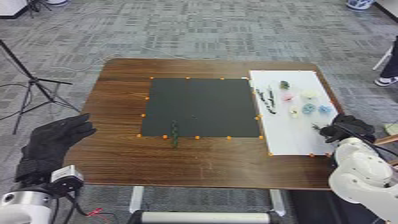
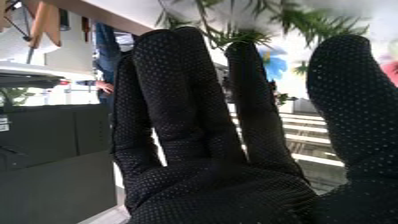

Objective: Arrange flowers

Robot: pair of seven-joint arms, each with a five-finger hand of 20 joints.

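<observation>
Clock directions take 6 o'clock as the robot's side of the brown wooden bench (image 1: 206,170). Nearest, off the bench's edge toward 9 o'clock, is the left hand (image 1: 55,142), its fingers loose and holding nothing. A slim green sprig (image 1: 174,135) lies at 7 o'clock on the black mat (image 1: 200,100), its near end running past the mat's edge onto the wood. At 3 o'clock on the bench, over the edge of the white sheet (image 1: 289,142), is the right hand (image 1: 348,129), wide, with straight fingers, the thumb well apart and nothing in its grasp. Just beside it, at 4 o'clock on the sheet, is a small leafy piece (image 1: 316,127); in the right wrist view, green leaves (image 2: 311,20) show by the fingertips, though whether they touch I cannot tell. Farther, around 3 o'clock, sit two blue flowers (image 1: 308,108); toward 2 o'clock lie dark twigs (image 1: 271,100). Farthest, near 2 o'clock, are a pink flower (image 1: 287,97) and a dark green bunch (image 1: 284,85). The leafy piece is probably very light, springy and easily bent, its fronds apt to snag on glove fabric. It is best pinched gently low on the stem, between thumb and fingers; squeezing the leaves could crumple them, and the blooms look softer still.
</observation>
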